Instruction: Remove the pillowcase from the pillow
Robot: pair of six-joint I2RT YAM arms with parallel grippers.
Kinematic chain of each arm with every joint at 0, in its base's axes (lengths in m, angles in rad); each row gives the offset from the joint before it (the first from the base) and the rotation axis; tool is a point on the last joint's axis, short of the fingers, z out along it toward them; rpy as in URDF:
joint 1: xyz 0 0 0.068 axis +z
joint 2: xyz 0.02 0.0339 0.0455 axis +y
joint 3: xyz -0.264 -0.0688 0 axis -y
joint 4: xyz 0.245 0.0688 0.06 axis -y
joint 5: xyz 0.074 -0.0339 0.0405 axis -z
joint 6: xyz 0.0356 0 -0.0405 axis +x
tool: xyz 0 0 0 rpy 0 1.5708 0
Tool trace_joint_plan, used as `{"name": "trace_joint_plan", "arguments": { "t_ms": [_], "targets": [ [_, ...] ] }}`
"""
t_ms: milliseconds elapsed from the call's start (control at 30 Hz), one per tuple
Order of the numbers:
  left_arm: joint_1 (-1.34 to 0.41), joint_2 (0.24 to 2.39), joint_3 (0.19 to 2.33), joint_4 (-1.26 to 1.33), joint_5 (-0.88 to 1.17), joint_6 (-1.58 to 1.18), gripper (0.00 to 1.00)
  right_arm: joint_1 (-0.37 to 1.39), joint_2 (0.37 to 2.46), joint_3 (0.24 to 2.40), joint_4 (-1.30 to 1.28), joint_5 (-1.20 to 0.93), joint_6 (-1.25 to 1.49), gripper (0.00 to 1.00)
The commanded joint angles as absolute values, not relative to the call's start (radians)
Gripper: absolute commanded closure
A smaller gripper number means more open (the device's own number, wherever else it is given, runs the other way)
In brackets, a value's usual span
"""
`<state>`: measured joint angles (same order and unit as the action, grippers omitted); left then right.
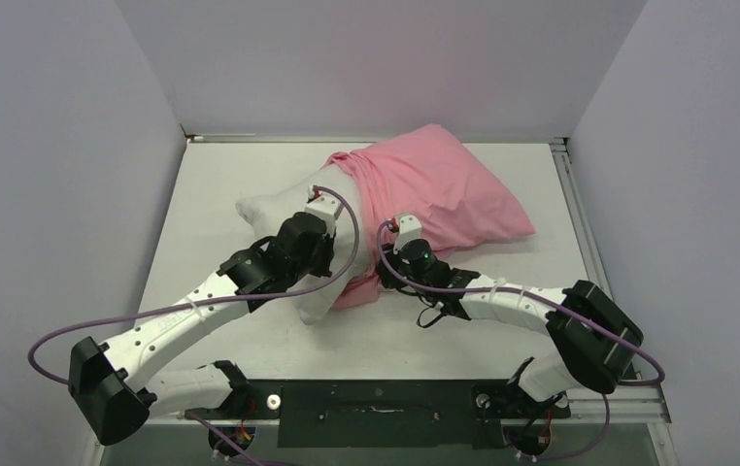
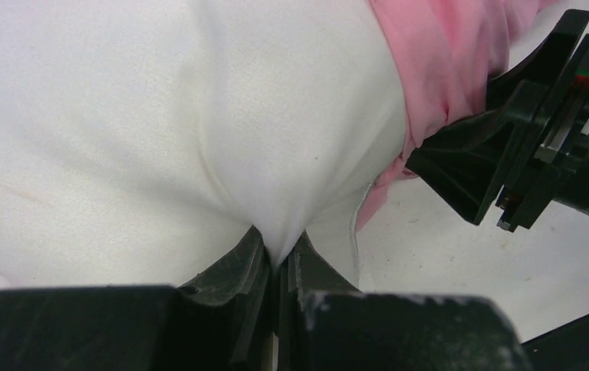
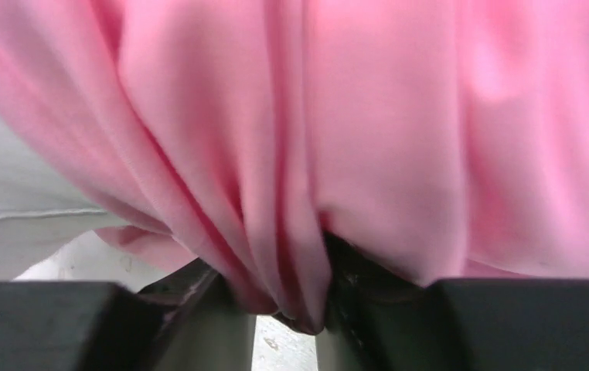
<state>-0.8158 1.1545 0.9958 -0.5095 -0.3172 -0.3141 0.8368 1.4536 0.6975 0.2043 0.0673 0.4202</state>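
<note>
The pink pillowcase (image 1: 444,189) covers the far right part of the white pillow (image 1: 269,209), whose near left part is bare. My left gripper (image 1: 335,225) is shut on a pinch of the pillow's white fabric (image 2: 199,116); its fingers (image 2: 249,259) meet around the fold in the left wrist view (image 2: 278,247). My right gripper (image 1: 392,238) is closing on a bunched fold of the pillowcase near its open edge, and pink cloth (image 3: 369,116) fills the right wrist view (image 3: 276,278). The right gripper also shows in the left wrist view (image 2: 461,166), beside the pink edge (image 2: 446,54).
The white table (image 1: 220,184) is walled by grey panels at left, back and right. A metal rail (image 1: 580,223) runs along its right edge. Both arms cross the near half of the table, with purple cables looping beside them.
</note>
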Motion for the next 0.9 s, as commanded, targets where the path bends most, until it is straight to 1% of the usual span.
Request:
{"name": "trace_joint_plan", "arguments": {
  "t_ms": [0, 33, 67, 400, 500, 567, 667, 767, 867],
  "targets": [
    [-0.775, 1.066, 1.07, -0.499, -0.254, -0.314, 1.0, 0.795, 1.416, 0.739, 0.202, 0.186, 0.389, 0.83],
    [-0.763, 1.058, 1.069, -0.508, -0.249, -0.312, 1.0, 0.78, 1.407, 0.741, 0.193, 0.195, 0.384, 0.91],
    [-0.753, 1.048, 1.068, -0.516, -0.244, -0.31, 1.0, 0.766, 1.398, 0.744, 0.181, 0.206, 0.38, 0.94],
    [-0.637, 0.923, 1.064, -0.657, -0.256, -0.266, 1.0, 0.556, 1.238, 0.768, 0.044, 0.313, 0.346, 0.95],
    [-0.614, 0.886, 1.058, -0.684, -0.249, -0.256, 1.0, 0.503, 1.206, 0.788, 0.014, 0.31, 0.338, 0.95],
    [-0.612, 0.858, 1.04, -0.684, -0.21, -0.237, 1.0, 0.482, 1.189, 0.794, 0.004, 0.28, 0.337, 0.95],
    [-0.612, 0.809, 0.979, -0.655, -0.076, -0.216, 1.0, 0.48, 1.158, 0.783, -0.031, 0.199, 0.331, 0.95],
    [-0.613, 0.761, 0.9, -0.599, 0.067, -0.23, 0.99, 0.48, 1.12, 0.761, -0.059, 0.086, 0.32, 0.88],
    [-0.614, 0.733, 0.823, -0.523, 0.19, -0.269, 0.92, 0.482, 1.062, 0.74, -0.104, -0.006, 0.311, 0.78]
  ]
}}
